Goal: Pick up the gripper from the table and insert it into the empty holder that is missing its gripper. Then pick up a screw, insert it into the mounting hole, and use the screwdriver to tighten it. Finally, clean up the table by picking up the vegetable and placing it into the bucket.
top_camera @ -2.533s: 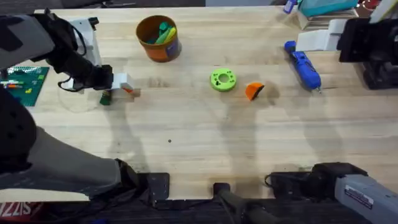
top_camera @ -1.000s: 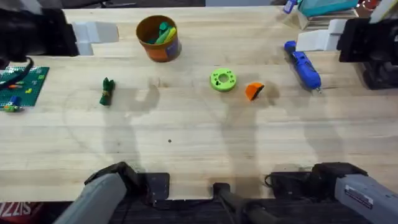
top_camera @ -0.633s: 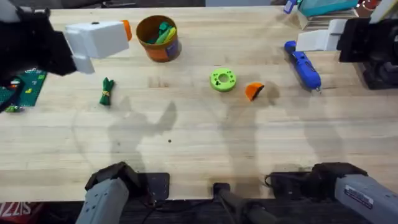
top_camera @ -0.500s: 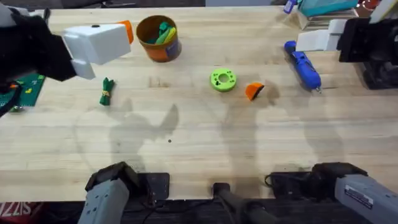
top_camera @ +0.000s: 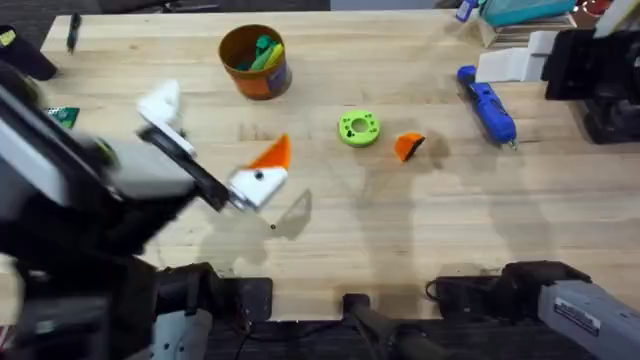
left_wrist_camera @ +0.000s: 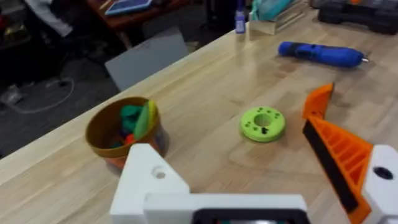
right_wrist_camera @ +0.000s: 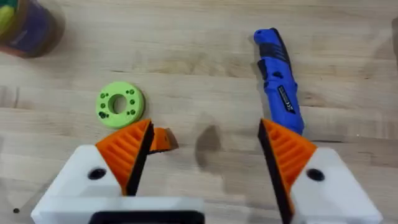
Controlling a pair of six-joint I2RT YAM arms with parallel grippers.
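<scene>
On my overhead feed the left arm rose large and blurred over the pale, grained wooden table [top_camera: 420,230]. Its left gripper [top_camera: 215,148] stood with fingers spread apart and nothing between them: 1 finger carried an orange ribbed pad [top_camera: 272,153], the other was the bare white angular plastic holder [top_camera: 160,103] with no pad on it. My left wrist feed showed the same, the smooth white block [left_wrist_camera: 149,177] with 1 round mounting hole opposite the ridged orange wedge.

The loose small orange wedge-shaped fingertip [top_camera: 408,146] lay flat on the wood just beside the bright green ring-shaped plastic disc [top_camera: 358,128], touching neither gripper. The blue pen-shaped electric screwdriver [top_camera: 487,103] lay well apart from them toward the right, its thin metal bit pointing at the near edge. The round orange-brown cup [top_camera: 254,61] stood upright at the far side, green and yellow toy pieces inside.

From the right wrist feed, the right gripper [right_wrist_camera: 205,149] hung open above the wood, both ribbed orange pads [right_wrist_camera: 127,149] fitted, empty.
</scene>
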